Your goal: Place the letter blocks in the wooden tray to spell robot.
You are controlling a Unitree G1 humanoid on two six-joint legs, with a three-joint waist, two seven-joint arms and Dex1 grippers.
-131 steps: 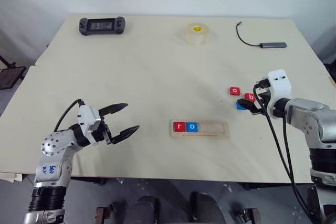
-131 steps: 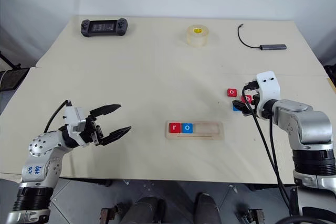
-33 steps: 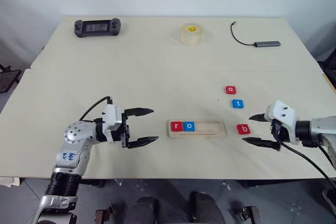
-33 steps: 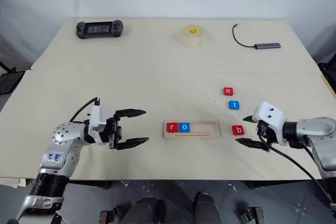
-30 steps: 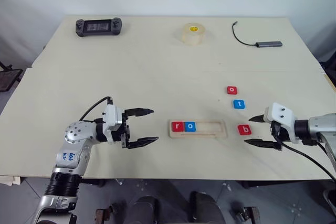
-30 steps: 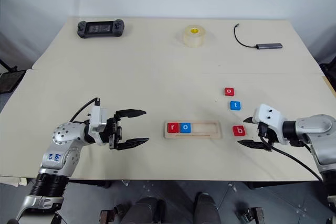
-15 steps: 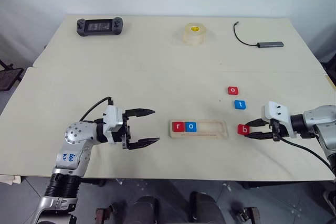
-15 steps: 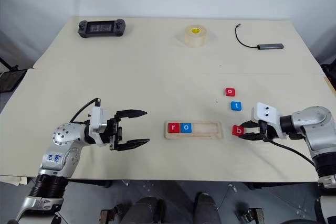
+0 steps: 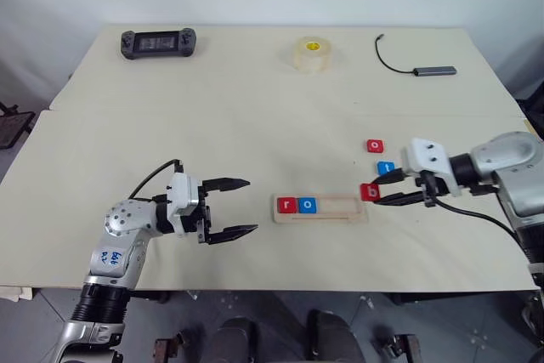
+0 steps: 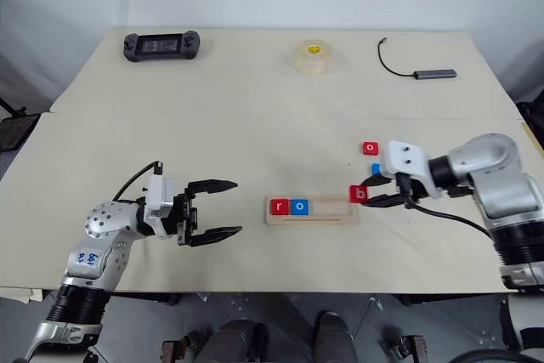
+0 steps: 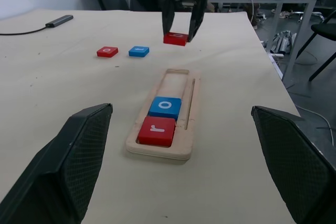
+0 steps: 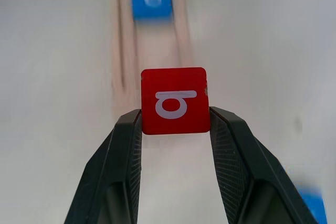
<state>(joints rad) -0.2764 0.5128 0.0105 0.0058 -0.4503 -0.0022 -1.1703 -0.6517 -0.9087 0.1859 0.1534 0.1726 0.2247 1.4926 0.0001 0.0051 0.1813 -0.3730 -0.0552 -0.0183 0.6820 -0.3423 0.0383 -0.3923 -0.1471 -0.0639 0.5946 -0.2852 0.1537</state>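
My right gripper [image 9: 374,193] is shut on the red "b" block [image 9: 369,192], holding it just above the right end of the wooden tray [image 9: 340,217]. The right wrist view has that block [image 12: 174,100] pinched between the fingers [image 12: 122,156] over the tray's slot. A red "r" block [image 9: 287,205] and a blue "o" block [image 9: 308,206] sit at the tray's left end. On the table to the right lie a red "o" block [image 9: 375,146] and a blue "t" block [image 9: 387,167]. Left of the tray, my left gripper [image 9: 240,207] hangs open and holds nothing.
A black game controller [image 9: 160,41] lies at the table's far left, a roll of clear tape [image 9: 312,53] at the far middle, and a cable with a grey adapter [image 9: 434,69] at the far right.
My right gripper shut on the red "b" block on the table, lifted it and carried it left to the tray's right end. The left arm moved a little toward the tray.
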